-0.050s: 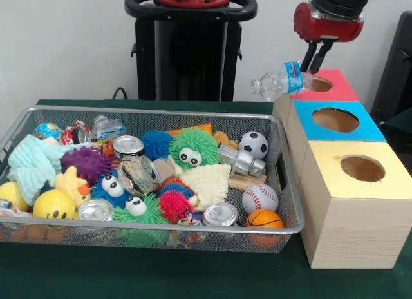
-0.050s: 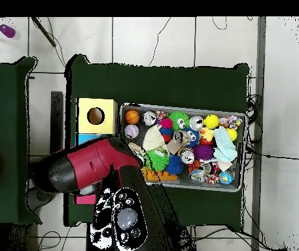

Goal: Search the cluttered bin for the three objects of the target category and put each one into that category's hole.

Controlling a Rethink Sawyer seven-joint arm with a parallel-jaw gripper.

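Green cloth covers the table [image 1: 193,279] under everything I work over, and on it sits the wire mesh bin [image 1: 161,231], heaped with clutter. Beside the bin stand three wooden boxes in a row, each with one round hole in its coloured top: a yellow box [image 1: 360,202] nearest the camera in the front view, a blue box [image 1: 335,122] in the middle, and a red box [image 1: 328,85] farthest back. My arm [image 2: 86,167] reaches over the boxes in the overhead view, hiding the red one and most of the blue. My gripper [image 1: 313,67] hangs just above the red box, its two fingers clamped on one clear plastic water bottle [image 1: 278,82] at the blue-labelled end; the bottle lies nearly level in the air, its cap end pointing out toward the bin, right beside the red box's hole. In the bin I count three sports balls at the end near the boxes: a soccer ball [image 1: 253,144], a baseball [image 1: 260,198] and a basketball [image 1: 264,220]. Two yellow balls sit at the opposite end, by a pale mint cloth [image 1: 32,165]. Two green fuzzy toys with eyes [image 1: 193,147] lie in the bin, with a purple spiky ball [image 1: 85,162] and a blue spiky ball [image 1: 156,143] nearby. Three silver can tops [image 1: 220,214] show, and one glass jar [image 1: 138,175] lies on its side.
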